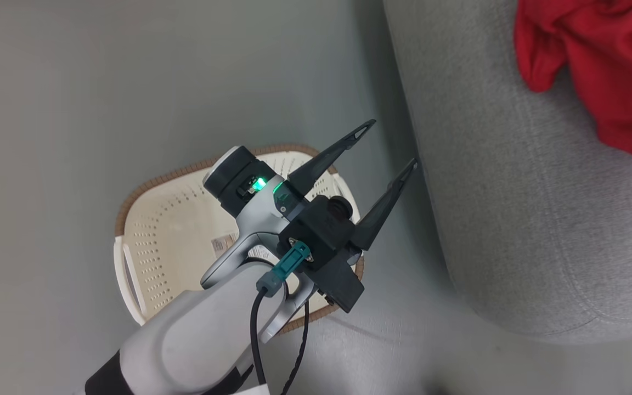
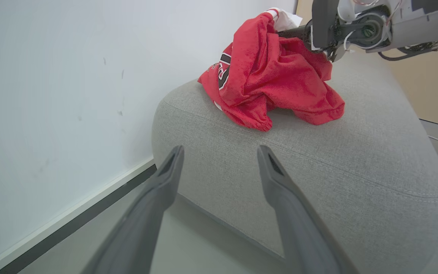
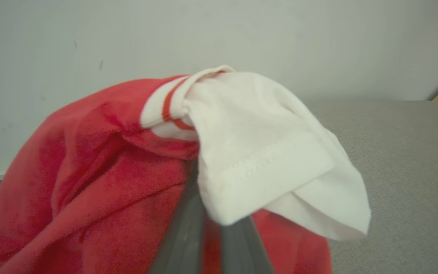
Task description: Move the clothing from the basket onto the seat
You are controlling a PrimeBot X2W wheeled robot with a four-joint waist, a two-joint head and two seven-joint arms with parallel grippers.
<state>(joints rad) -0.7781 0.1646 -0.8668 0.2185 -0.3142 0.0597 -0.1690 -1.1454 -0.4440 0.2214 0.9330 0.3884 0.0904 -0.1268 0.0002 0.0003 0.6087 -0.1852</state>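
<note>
Left gripper (image 1: 394, 141): fingers spread wide, nothing between them; hanging above the basket (image 1: 168, 219), tips aimed towards the seat's rounded end
Right gripper (image 3: 209, 228): clamped on a top fold of the clothing (image 2: 276, 80), white panel with red stripe draped over both fingers
Clothing: red heap resting on top of the seat (image 1: 513, 219), peak held up at the pinch; one garment or two, cannot tell
Basket: on the floor just beside the seat's end; no red in the part that shows, the rest hidden under the left forearm
Deciding relation: heap lies straight below and around the right fingers, its bulk on the cushion, well in from the edge
Nearer arm: right, in contact; left well apart from the heap
Step, by judgement: release onto the seat
Likely need: parting the fingers, then drawing back along their own line
Risk: white fold catching on a fingertip and trailing after it
</note>
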